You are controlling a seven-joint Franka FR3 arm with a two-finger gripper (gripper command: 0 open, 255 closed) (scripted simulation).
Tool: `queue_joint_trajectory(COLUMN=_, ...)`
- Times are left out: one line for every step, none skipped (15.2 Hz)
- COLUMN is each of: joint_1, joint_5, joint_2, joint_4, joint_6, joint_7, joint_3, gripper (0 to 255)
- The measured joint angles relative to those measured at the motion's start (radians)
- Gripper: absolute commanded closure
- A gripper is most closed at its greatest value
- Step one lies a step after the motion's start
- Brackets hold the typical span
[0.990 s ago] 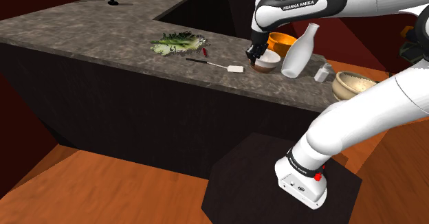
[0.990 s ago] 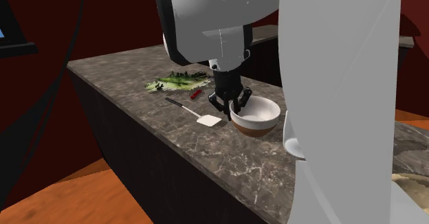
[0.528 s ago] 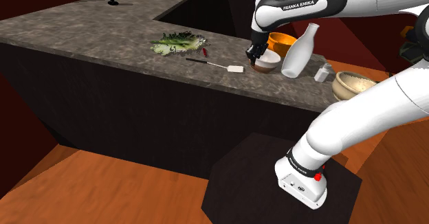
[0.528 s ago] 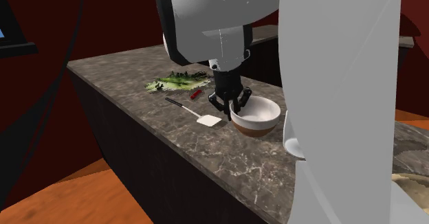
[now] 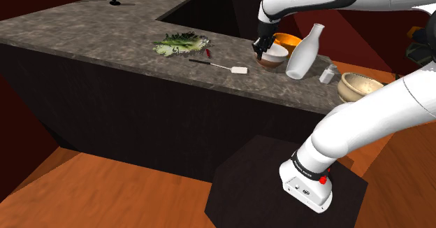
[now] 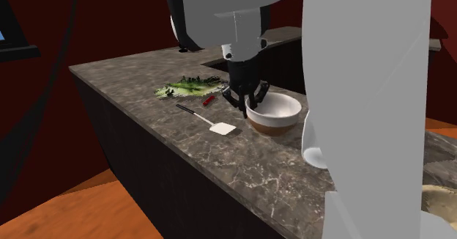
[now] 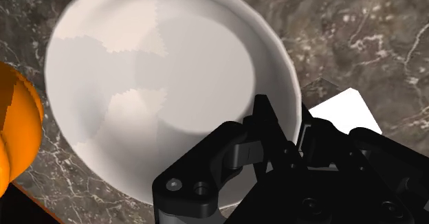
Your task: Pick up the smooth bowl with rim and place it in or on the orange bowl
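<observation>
Tool grips the rim of the white bowl, brown at its base, right of centre in the second exterior view; orange bowl stands just beside it.

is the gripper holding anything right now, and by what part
The gripper is shut on the white bowl, pinching it at the rim, one finger inside the bowl and the other outside its wall.

On the marbled counter lie leafy greens beside a white spatula, near a white bottle.
</observation>
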Motion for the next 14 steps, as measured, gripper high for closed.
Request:
queue_joint_trajectory(joint_1=0.001, joint_5=0.001, joint_2=-0.003, joint_4=0.009, joint_6=-0.012, joint_7=0.0, joint_3=0.002, gripper=255)
queue_joint_trajectory(joint_1=0.001, joint_5=0.002, joint_2=-0.004, joint_4=0.021, joint_6=-0.025, joint_7=-0.003, joint_3=0.002, gripper=255)
queue_joint_trajectory(joint_1=0.002, joint_5=0.004, joint_2=-0.003, joint_4=0.035, joint_6=-0.039, joint_7=-0.003, joint_3=0.004, gripper=255)
queue_joint_trajectory(joint_1=0.002, joint_5=0.005, joint_2=-0.004, joint_4=0.048, joint_6=-0.051, joint_7=-0.007, joint_3=0.004, gripper=255)
queue_joint_trajectory(joint_1=0.002, joint_5=0.005, joint_2=-0.006, joint_4=0.057, joint_6=-0.063, joint_7=-0.009, joint_3=0.004, gripper=255)
queue_joint_trajectory(joint_1=0.002, joint_5=0.006, joint_2=-0.008, joint_4=0.07, joint_6=-0.077, joint_7=-0.011, joint_3=0.005, gripper=255)
queue_joint_trajectory(joint_1=0.002, joint_5=0.007, joint_2=-0.01, joint_4=0.081, joint_6=-0.09, joint_7=-0.013, joint_3=0.006, gripper=255)
queue_joint_trajectory(joint_1=0.002, joint_5=0.008, joint_2=-0.011, joint_4=0.095, joint_6=-0.104, joint_7=-0.016, joint_3=0.006, gripper=255)
queue_joint_trajectory(joint_1=0.002, joint_5=0.008, joint_2=-0.01, joint_4=0.11, joint_6=-0.118, joint_7=-0.02, joint_3=0.006, gripper=255)
queue_joint_trajectory(joint_1=0.003, joint_5=0.009, joint_2=-0.01, joint_4=0.122, joint_6=-0.131, joint_7=-0.02, joint_3=0.008, gripper=255)
queue_joint_trajectory(joint_1=0.003, joint_5=0.01, joint_2=-0.012, joint_4=0.135, joint_6=-0.145, joint_7=-0.023, joint_3=0.009, gripper=255)
queue_joint_trajectory(joint_1=0.004, joint_5=0.011, joint_2=-0.012, joint_4=0.149, joint_6=-0.159, joint_7=-0.024, joint_3=0.01, gripper=255)
queue_joint_trajectory(joint_1=0.004, joint_5=0.012, joint_2=-0.012, joint_4=0.161, joint_6=-0.172, joint_7=-0.024, joint_3=0.012, gripper=255)
queue_joint_trajectory(joint_1=0.005, joint_5=0.013, joint_2=-0.011, joint_4=0.171, joint_6=-0.181, joint_7=-0.025, joint_3=0.013, gripper=255)
